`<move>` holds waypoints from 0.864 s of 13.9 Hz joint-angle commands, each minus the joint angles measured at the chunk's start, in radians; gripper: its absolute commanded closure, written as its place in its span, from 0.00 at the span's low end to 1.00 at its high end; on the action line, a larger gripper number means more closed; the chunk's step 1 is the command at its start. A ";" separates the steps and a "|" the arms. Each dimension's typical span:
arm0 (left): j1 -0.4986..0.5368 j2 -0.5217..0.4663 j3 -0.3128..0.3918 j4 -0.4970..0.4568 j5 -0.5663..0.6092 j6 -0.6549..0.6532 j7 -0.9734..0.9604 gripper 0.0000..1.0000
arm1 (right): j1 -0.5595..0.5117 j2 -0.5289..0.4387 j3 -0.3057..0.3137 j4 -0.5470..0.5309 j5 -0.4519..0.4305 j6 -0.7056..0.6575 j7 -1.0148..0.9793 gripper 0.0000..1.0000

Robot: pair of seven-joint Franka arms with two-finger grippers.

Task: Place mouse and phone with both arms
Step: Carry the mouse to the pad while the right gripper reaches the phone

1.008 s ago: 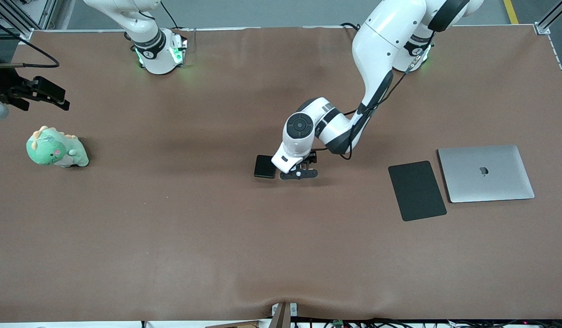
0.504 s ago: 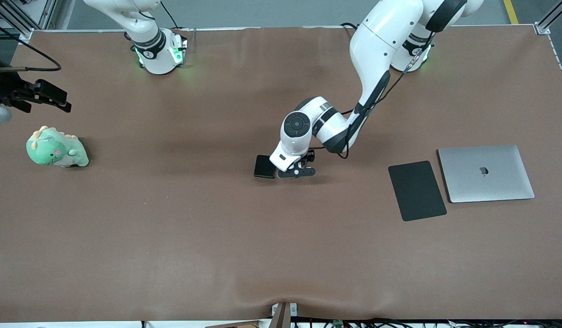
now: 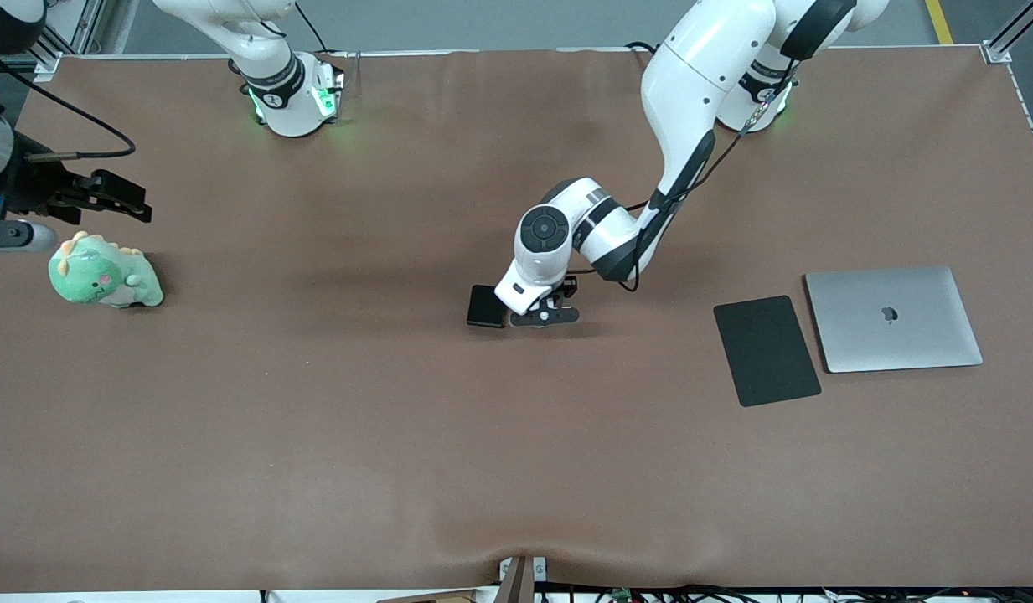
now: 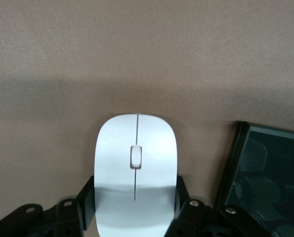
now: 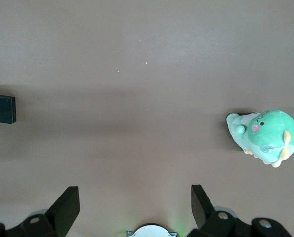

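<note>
Mid-table, the left gripper [image 4: 135, 207] is clamped on the white mouse [image 4: 136, 170], the black phone [image 3: 486, 306] just beside it. Bare table [image 3: 516, 469] surrounds them. The right gripper [image 5: 135, 207], fingers apart, hangs near the green plush dinosaur [image 3: 104, 272]. A black mat [image 3: 766, 350] and closed laptop [image 3: 893, 318] lie toward the left arm's end.

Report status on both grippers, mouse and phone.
Left gripper shut on mouse, low at table centre. Phone flat beside it, untouched. Right gripper open, up near green plush. Nothing in the way.
</note>
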 commanded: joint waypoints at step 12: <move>0.200 -0.246 0.003 0.004 0.025 -0.282 0.049 0.39 | 0.184 0.150 0.003 0.028 0.102 0.161 0.134 0.00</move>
